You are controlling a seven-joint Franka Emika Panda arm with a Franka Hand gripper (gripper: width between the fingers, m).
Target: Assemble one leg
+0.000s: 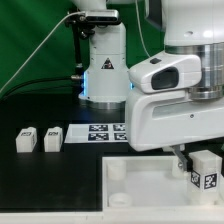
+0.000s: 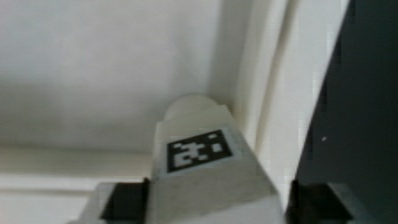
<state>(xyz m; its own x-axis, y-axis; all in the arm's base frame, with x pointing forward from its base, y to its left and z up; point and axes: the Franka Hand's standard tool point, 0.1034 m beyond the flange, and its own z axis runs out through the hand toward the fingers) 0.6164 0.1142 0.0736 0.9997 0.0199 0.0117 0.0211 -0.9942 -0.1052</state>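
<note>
My gripper [image 1: 197, 163] is closing on a leg [image 1: 207, 172], a small white block with a black-and-white marker on one face. The leg stands on the exterior view's right part of the large white square panel [image 1: 140, 186]. In the wrist view the leg [image 2: 199, 160] sits between the two dark fingers [image 2: 125, 202] of my gripper [image 2: 222, 203], marker on its upright side, on the panel [image 2: 89, 80] near its edge. Two more legs [image 1: 26, 139] [image 1: 52, 138] lie on the black table at the exterior view's left.
The marker board [image 1: 104, 132] lies on the table behind the panel. The robot's base [image 1: 100, 70] stands at the back. The panel's round corner sockets [image 1: 117, 171] show at its left side. Black table [image 2: 365, 90] borders the panel in the wrist view.
</note>
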